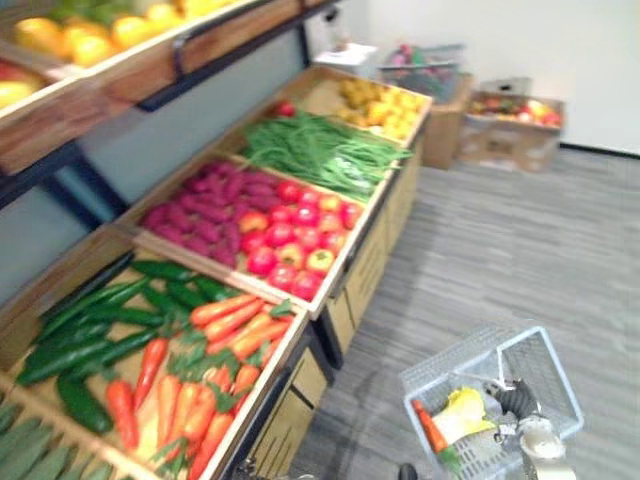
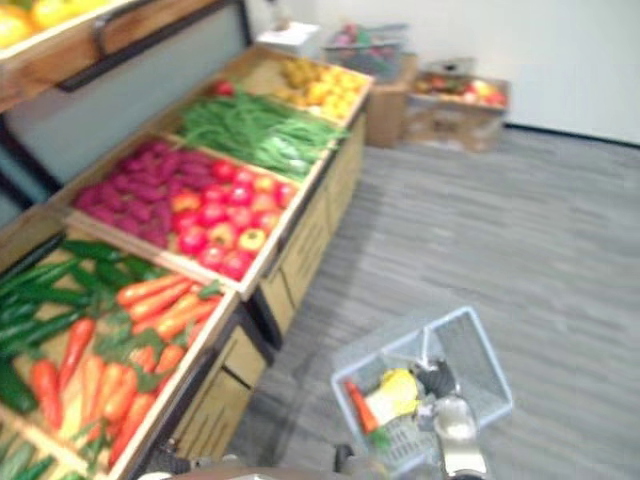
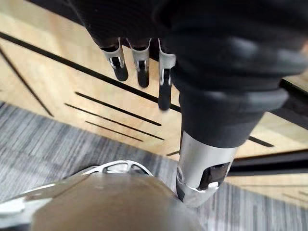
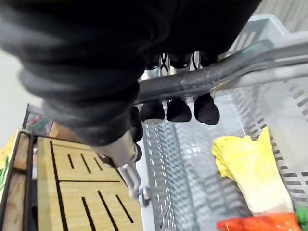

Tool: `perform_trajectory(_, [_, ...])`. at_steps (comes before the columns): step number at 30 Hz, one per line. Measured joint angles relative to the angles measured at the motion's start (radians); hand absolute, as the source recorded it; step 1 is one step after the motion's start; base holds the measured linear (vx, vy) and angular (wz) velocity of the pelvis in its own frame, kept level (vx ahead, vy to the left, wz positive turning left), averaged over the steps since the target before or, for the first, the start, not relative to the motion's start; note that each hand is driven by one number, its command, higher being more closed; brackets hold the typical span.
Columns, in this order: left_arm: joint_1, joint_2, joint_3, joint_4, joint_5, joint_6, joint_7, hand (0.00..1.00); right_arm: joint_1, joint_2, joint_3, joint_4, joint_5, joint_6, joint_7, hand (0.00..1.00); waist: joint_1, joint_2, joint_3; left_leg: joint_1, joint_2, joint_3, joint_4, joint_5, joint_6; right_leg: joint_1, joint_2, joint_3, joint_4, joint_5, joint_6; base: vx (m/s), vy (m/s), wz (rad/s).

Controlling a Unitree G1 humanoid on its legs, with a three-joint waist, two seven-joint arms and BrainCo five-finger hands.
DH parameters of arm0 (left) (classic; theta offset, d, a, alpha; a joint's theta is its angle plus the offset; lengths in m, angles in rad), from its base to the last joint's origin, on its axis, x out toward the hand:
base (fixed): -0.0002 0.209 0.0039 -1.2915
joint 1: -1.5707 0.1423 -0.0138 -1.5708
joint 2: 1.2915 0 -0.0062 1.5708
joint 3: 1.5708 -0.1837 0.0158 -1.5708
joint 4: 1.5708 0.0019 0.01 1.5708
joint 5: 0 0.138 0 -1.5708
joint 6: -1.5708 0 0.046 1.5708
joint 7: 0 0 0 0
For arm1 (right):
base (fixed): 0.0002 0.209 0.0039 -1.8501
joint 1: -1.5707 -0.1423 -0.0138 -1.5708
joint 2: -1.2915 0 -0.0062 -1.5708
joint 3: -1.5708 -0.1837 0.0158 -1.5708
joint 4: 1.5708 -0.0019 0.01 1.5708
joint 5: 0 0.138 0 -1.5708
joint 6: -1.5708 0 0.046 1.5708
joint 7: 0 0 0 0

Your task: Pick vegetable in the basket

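Right hand (image 4: pixel 178 109) has its fingers hooked tight round the handle (image 4: pixel 211 77) of the basket (image 1: pixel 470 352), which hangs over the grey floor (image 1: pixel 500 240) by the produce stand (image 1: pixel 365 270). Inside, a carrot (image 1: pixel 430 428) lies along the basket's left wall with a yellow vegetable (image 1: pixel 465 412) just beside it, toward the middle. Left hand (image 3: pixel 140 57) has its fingers straight and a bit apart, holding nothing.

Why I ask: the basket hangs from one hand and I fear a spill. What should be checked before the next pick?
1. Right hand curled round the basket handle: ok.
2. Left hand free, fingers straight, holding nothing: ok.
3. Basket has room beside the yellow vegetable and the carrot in it: ok.
4. Carrots in the crate exposed for a grasp from above: ok.
5. Crate within the left hand's reach from here: cannot tell.
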Motion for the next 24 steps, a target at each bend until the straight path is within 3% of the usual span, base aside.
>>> perform_trajectory(2, [0.025,-0.002,-0.026,-0.035,0.000,-0.016,-0.038,0.00,0.000,0.014,-0.006,-0.022,0.002,0.000,0.001,1.00,-0.001,0.012,0.000,0.017,-0.007,-0.016,-0.099,-0.005,-0.001,-0.048,0.015,0.034,0.008,0.003,0.006,0.03,0.159,-0.96])
perform_trajectory(4, [0.022,0.010,-0.057,-0.053,-0.001,-0.046,-0.067,0.00,-0.007,0.028,-0.016,-0.044,0.011,-0.007,0.000,1.00,0.008,0.012,0.020,0.009,-0.009,0.011,-0.162,-0.005,-0.001,-0.103,0.008,0.003,0.009,0.016,0.025,-0.03,0.142,-0.60])
perform_trajectory(6, [-0.014,0.019,-0.053,-0.015,-0.001,-0.031,-0.064,0.00,-0.004,0.029,-0.048,-0.040,0.021,-0.005,-0.003,1.00,0.001,0.012,0.029,0.004,-0.013,0.017,-0.174,-0.004,-0.001,-0.113,0.007,0.003,0.001,0.045,0.038,-0.05,0.040,-0.16])
perform_trajectory(7, [-0.027,0.046,-0.084,0.010,0.000,-0.011,-0.053,0.00,0.040,0.029,-0.070,-0.016,0.079,-0.006,-0.022,1.00,0.001,-0.012,0.022,0.062,-0.027,0.033,-0.220,-0.003,-0.001,-0.071,0.016,0.018,-0.031,0.075,0.027,0.00,0.000,0.00])
perform_trajectory(10, [-0.025,0.049,-0.084,0.011,0.000,-0.010,-0.053,0.00,0.040,0.029,-0.067,-0.010,0.079,-0.006,-0.022,1.00,0.003,-0.019,0.015,0.063,-0.028,0.034,-0.221,-0.003,-0.001,-0.066,0.015,0.019,-0.044,0.076,0.029,-0.01,-0.005,0.02])
perform_trajectory(13, [-0.017,0.061,-0.109,0.031,0.002,-0.011,-0.054,0.00,0.063,0.030,-0.071,-0.004,0.079,-0.004,-0.023,1.00,0.004,-0.025,-0.019,0.069,-0.046,0.002,-0.298,0.046,0.003,-0.066,-0.003,-0.047,-0.042,0.074,0.029,-0.01,-0.017,0.51])
perform_trajectory(17, [0.015,0.060,-0.077,-0.002,-0.001,-0.011,-0.058,0.00,0.016,0.049,-0.076,0.058,0.079,-0.001,-0.024,1.00,0.037,-0.060,-0.066,0.071,-0.042,-0.019,-0.336,0.072,0.000,-0.062,-0.009,-0.084,-0.052,0.071,0.031,-0.01,-0.019,0.27])
perform_trajectory(18, [0.020,0.061,-0.076,-0.004,0.000,-0.010,-0.064,0.00,0.001,0.054,-0.077,0.068,0.079,0.000,-0.023,1.00,0.037,-0.063,-0.072,0.074,-0.039,-0.019,-0.334,0.073,0.000,-0.048,-0.018,-0.113,-0.061,0.061,0.029,-0.04,-0.010,0.26])
perform_trajectory(22, [0.024,0.046,-0.036,-0.004,0.000,-0.006,-0.065,0.00,-0.020,0.057,-0.110,0.081,0.078,0.000,-0.021,1.00,0.050,-0.052,-0.089,0.068,-0.025,-0.018,-0.326,0.073,-0.001,-0.004,-0.073,-0.392,-0.098,0.049,0.026,-0.02,0.006,0.15])
perform_trajectory(24, [0.021,0.025,0.003,-0.004,-0.001,0.005,-0.060,0.00,-0.023,0.057,-0.151,0.084,0.078,0.000,-0.021,1.00,0.056,-0.044,-0.098,0.068,-0.018,-0.018,-0.317,0.066,-0.011,0.005,-0.068,-0.430,-0.130,0.063,0.039,0.06,-0.038,-0.08])
